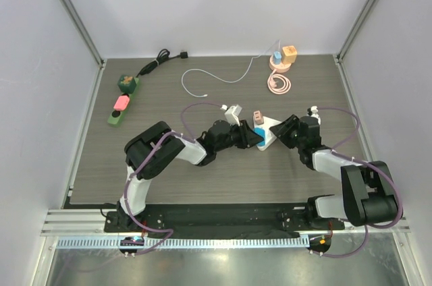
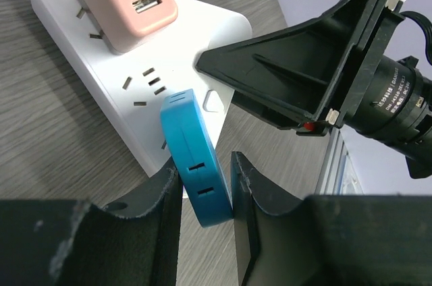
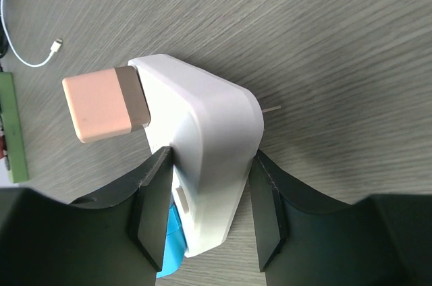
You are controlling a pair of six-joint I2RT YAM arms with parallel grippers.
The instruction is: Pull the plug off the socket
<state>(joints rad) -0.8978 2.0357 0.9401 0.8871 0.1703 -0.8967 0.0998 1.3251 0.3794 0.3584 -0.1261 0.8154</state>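
Observation:
A white power strip (image 1: 269, 129) lies mid-table with a pink plug (image 1: 258, 119) and a blue plug (image 1: 260, 141) in it. My left gripper (image 1: 251, 137) comes from the left and is shut on the blue plug (image 2: 196, 164), which stands tilted at the strip's near end (image 2: 128, 97); both fingers (image 2: 241, 185) touch it. My right gripper (image 1: 282, 131) comes from the right and is shut across the strip's body (image 3: 216, 137), one finger (image 3: 156, 191) on the socket face and one on the back. The pink plug (image 3: 104, 104) sits beyond its fingers, and the blue plug (image 3: 172, 245) peeks out below.
A green strip (image 1: 121, 100) with a pink plug lies at the left, with a black cable (image 1: 160, 57) behind it. A white cable (image 1: 202, 77) lies behind the arms. A coiled pink cable (image 1: 279, 83) and an orange charger (image 1: 289, 54) sit at the back right.

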